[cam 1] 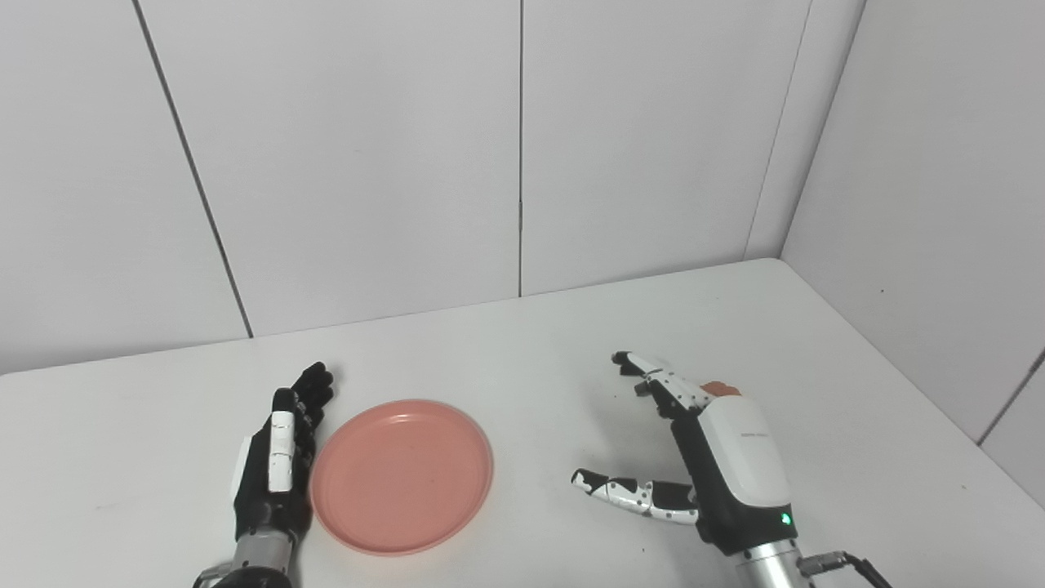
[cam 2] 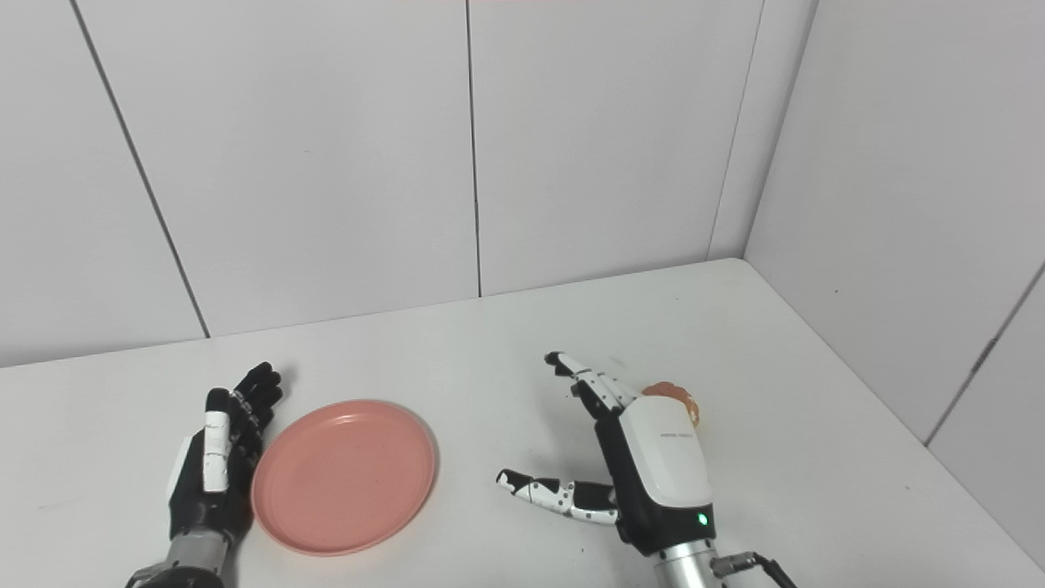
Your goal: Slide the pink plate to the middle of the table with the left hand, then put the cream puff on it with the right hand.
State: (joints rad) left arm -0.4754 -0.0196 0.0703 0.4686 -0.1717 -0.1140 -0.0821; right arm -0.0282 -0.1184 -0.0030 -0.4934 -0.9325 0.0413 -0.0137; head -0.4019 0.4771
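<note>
Your table point(cam 1: 531, 343) carries one plate point(cam 1: 402, 476), lying left of centre with the open left hand point(cam 1: 277, 465) against its left rim. Your right hand point(cam 1: 702, 457) is spread wide, holding nothing. One puff point(cam 2: 673, 397) sits just behind it, mostly hidden.

A plain white surface point(cam 1: 522, 343) runs to a far corner on the right, enclosed by pale grey wall panels point(cam 1: 359, 155) with dark vertical seams.
</note>
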